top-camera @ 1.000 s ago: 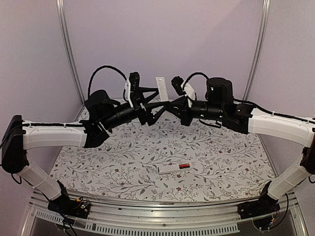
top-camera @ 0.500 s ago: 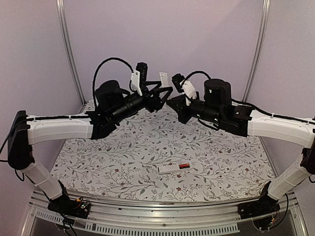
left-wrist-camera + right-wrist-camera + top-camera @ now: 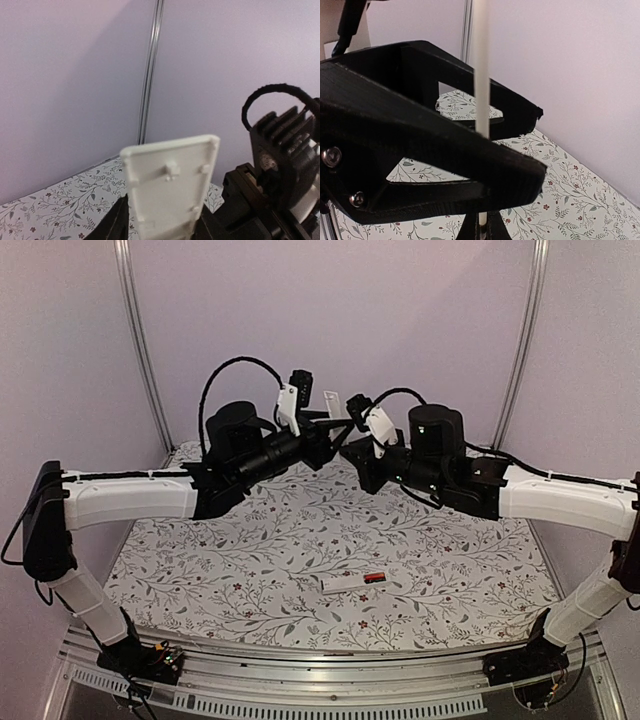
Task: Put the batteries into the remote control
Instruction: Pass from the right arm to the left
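Note:
The white remote control [image 3: 346, 584] lies on the patterned table near the front centre. A red-orange and black battery [image 3: 375, 578] sits at its right end. Both grippers meet high above the back of the table. The thin white cover strip [image 3: 331, 403] stands upright between them. In the left wrist view, the left gripper [image 3: 162, 227] closes on the side edges of the cover strip [image 3: 170, 185], whose clip side faces the camera. In the right wrist view, the right gripper [image 3: 481, 231] pinches the lower end of the strip [image 3: 481, 75], seen edge-on.
The left gripper's black fingers [image 3: 420, 150] fill most of the right wrist view. Lilac walls with metal posts [image 3: 140, 350] close the back and sides. The floral table [image 3: 250, 560] has a metal front rail [image 3: 320, 680].
The left arm has swung to the right, closing in on the cover strip. The right gripper has shifted slightly left. The strip has stayed at about the same height. The remote has not moved.

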Controlling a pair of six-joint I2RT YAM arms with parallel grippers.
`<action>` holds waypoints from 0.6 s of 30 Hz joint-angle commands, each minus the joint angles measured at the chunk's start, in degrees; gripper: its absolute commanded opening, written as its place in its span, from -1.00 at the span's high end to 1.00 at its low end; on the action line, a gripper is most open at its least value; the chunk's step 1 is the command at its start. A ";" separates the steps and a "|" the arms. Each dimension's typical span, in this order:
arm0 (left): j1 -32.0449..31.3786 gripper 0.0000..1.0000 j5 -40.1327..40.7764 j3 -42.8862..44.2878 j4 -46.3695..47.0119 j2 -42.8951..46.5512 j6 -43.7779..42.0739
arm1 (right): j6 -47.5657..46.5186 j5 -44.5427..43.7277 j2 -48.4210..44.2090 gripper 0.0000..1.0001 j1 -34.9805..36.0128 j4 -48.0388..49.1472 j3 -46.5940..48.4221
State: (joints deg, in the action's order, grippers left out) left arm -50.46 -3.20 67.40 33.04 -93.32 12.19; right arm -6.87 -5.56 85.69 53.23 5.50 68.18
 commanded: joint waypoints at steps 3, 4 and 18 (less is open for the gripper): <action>-0.14 0.32 -0.40 0.94 -0.68 -0.76 -0.36 | -0.42 -1.53 0.98 1.00 0.47 -1.27 1.04; -0.14 0.34 -0.88 0.91 -0.57 -0.73 -0.37 | -0.42 -1.62 0.97 1.00 0.47 -1.34 1.05; 0.09 0.55 -13.73 -5.23 3.96 5.12 -10.66 | -10.09 14.82 -8.48 -0.43 -1.02 -7.53 -1.89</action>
State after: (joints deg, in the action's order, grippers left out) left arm -50.52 -8.67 64.60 35.07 -91.90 7.84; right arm -11.97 -2.22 83.99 53.12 2.17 67.92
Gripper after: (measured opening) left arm 0.277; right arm 0.653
